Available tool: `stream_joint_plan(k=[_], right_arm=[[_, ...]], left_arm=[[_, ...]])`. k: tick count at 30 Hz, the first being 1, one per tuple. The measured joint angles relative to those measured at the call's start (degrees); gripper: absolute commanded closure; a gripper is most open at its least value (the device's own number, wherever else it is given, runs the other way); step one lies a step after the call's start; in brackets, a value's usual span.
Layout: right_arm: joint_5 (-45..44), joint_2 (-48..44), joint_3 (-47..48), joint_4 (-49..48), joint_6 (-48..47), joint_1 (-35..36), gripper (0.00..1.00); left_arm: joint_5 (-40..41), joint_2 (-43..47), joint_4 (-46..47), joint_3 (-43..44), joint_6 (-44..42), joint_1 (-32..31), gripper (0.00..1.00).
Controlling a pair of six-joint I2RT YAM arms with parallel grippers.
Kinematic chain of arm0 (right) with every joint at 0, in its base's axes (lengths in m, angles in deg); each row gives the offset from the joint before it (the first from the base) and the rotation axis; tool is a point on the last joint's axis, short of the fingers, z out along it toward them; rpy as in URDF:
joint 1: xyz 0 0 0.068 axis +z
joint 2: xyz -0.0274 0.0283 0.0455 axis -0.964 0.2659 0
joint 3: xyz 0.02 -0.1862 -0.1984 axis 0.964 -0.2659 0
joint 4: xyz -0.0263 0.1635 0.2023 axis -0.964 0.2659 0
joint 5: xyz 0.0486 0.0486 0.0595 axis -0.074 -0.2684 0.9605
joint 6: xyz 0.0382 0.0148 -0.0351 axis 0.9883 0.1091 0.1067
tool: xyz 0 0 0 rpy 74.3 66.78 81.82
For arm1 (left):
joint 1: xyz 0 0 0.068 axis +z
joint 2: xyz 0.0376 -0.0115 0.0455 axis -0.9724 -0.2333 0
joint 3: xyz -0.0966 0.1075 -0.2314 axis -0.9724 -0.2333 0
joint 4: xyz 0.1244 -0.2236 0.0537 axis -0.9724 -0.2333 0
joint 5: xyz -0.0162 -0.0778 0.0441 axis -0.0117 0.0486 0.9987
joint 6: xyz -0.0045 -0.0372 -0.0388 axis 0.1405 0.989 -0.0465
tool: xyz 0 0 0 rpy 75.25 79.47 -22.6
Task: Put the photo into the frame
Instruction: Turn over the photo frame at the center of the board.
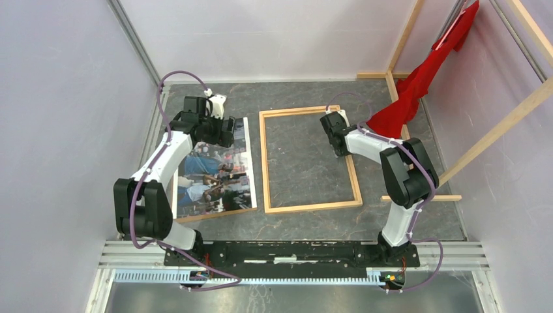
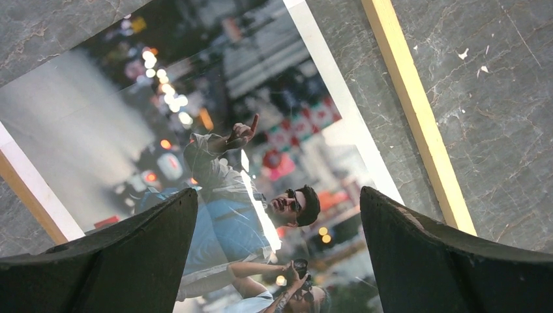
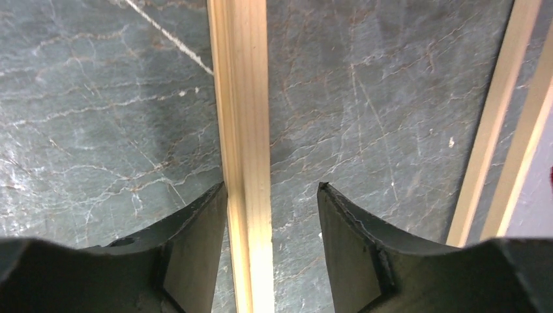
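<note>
photo (image 1: pixel 215 171) lies face up left of centre, outside the empty frame (image 1: pixel 264 163); left gripper (image 2: pixel 277 195) gapes above it, right gripper (image 3: pixel 272 186) straddles the frame's right-hand rail, jaws loose. insertion not begun.

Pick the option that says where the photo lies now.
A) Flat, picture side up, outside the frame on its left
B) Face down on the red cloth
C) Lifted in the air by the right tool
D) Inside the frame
A: in the top view the photo lies flat with its picture showing, left of the frame and outside its rails.
</note>
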Motion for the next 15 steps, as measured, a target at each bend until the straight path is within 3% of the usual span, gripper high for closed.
stream_joint_plan(k=[8,10,13,15], right_arm=[[-0.2,-1.4,3.3,1.6,0.5,0.4,0.19],[-0.1,-3.4,3.7,2.1,0.9,1.8,0.02],[-0.2,-6.3,5.9,1.7,2.8,5.9,0.02],[0.9,-8.5,7.0,0.0,5.7,8.3,0.23]], left_arm=[[-2.6,0.0,-3.2,0.0,-2.5,1.5,0.0],[-3.1,0.0,-3.6,0.0,-3.0,2.2,0.0],[-4.8,0.0,-4.4,0.5,-3.7,5.1,0.0],[-5.9,-0.2,-4.5,1.3,-4.3,8.0,0.0]])
